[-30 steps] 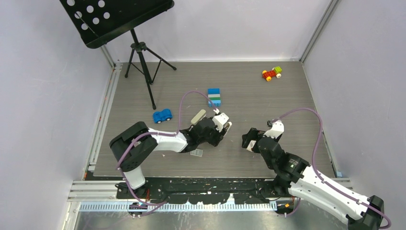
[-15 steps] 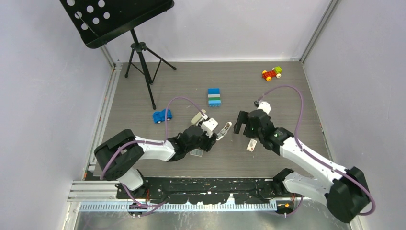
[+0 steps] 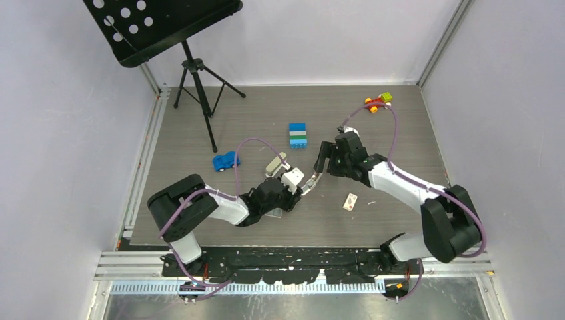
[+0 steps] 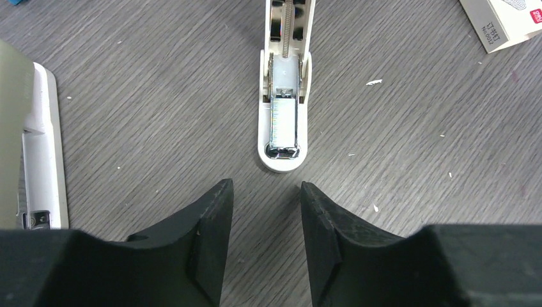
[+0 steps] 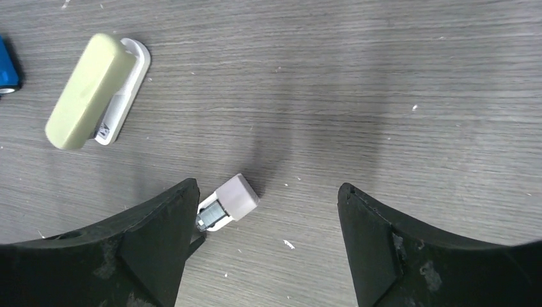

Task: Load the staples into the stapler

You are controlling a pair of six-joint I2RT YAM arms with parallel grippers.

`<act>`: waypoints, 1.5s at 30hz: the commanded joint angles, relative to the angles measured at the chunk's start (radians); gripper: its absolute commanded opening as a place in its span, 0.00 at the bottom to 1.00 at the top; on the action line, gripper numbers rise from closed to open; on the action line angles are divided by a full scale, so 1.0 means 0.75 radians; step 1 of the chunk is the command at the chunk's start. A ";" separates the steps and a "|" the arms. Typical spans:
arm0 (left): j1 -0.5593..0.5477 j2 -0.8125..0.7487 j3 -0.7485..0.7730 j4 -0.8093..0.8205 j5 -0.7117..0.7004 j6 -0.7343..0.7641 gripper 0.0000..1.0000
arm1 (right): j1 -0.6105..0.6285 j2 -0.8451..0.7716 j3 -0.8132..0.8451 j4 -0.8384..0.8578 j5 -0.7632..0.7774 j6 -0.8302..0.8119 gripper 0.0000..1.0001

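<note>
On the wood-grain table [image 3: 200,120], starting at the left, a blue toy car [image 3: 226,161] is sitting alone. Just right of it a stapler [image 3: 275,163] is lying flat, beige-grey top over white base, and it is looking shut.

Next comes the left gripper [image 4: 265,192]. Its two black fingers are standing apart and gripping nothing. Just ahead of the fingertips, not touching them, a slim white stapler, opened up, is lying lengthwise with a metal channel and spring showing. A ridged silvery strip, which I take to be the staples [image 4: 283,121], is resting in that channel near the gripper's end.

Further right, the right gripper [image 5: 267,187] is hovering over the far end of the same white stapler, its fingers spread wide and empty. I cannot tell whether its nearer finger is touching that end. Beyond it, well apart, a tiny white red-marked box [image 3: 350,201] is lying on the table.

In my judgement the work is partway along. The strip is out of its box and seated in a channel, while the beige-topped stapler looks unopened, and the white one is open. Closing that one is what is left.
</note>
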 commanded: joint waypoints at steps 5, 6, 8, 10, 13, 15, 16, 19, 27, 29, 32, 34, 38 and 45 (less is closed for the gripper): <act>0.006 0.054 0.037 0.132 0.009 0.026 0.39 | -0.014 0.139 0.088 0.111 -0.204 -0.023 0.71; 0.007 0.058 0.040 0.131 0.011 0.026 0.38 | -0.014 0.147 0.090 0.107 -0.215 -0.027 0.69; 0.006 0.068 0.043 0.134 0.017 0.021 0.37 | -0.014 0.158 0.090 0.101 -0.244 -0.030 0.63; 0.006 0.078 0.046 0.133 0.021 0.017 0.36 | -0.012 0.162 0.088 0.099 -0.262 -0.030 0.57; 0.006 0.092 0.056 0.132 0.026 0.012 0.35 | -0.004 0.164 0.081 0.090 -0.266 -0.024 0.48; 0.006 0.101 0.063 0.121 0.028 0.010 0.34 | 0.011 0.162 0.075 0.080 -0.249 -0.022 0.41; 0.006 0.106 0.067 0.117 0.029 0.009 0.33 | 0.023 0.160 0.073 0.074 -0.234 -0.022 0.39; 0.006 0.129 0.077 0.108 0.032 -0.002 0.32 | 0.067 0.148 0.068 0.049 -0.156 -0.021 0.35; 0.006 0.171 0.091 0.119 0.030 -0.032 0.29 | 0.264 0.129 0.062 -0.032 0.170 -0.018 0.32; 0.006 0.182 0.090 0.131 0.026 -0.040 0.28 | 0.317 0.137 0.062 -0.038 0.218 -0.011 0.32; 0.006 0.200 0.083 0.158 0.022 -0.059 0.27 | 0.366 0.157 0.055 -0.035 0.239 0.015 0.32; 0.006 0.207 0.078 0.175 0.021 -0.072 0.27 | 0.393 0.163 0.045 -0.026 0.242 0.035 0.32; 0.006 0.221 0.067 0.203 0.015 -0.093 0.26 | 0.458 0.155 0.035 -0.018 0.250 0.062 0.36; 0.006 0.211 0.050 0.225 0.018 -0.130 0.27 | 0.505 0.095 -0.007 0.014 0.212 0.126 0.50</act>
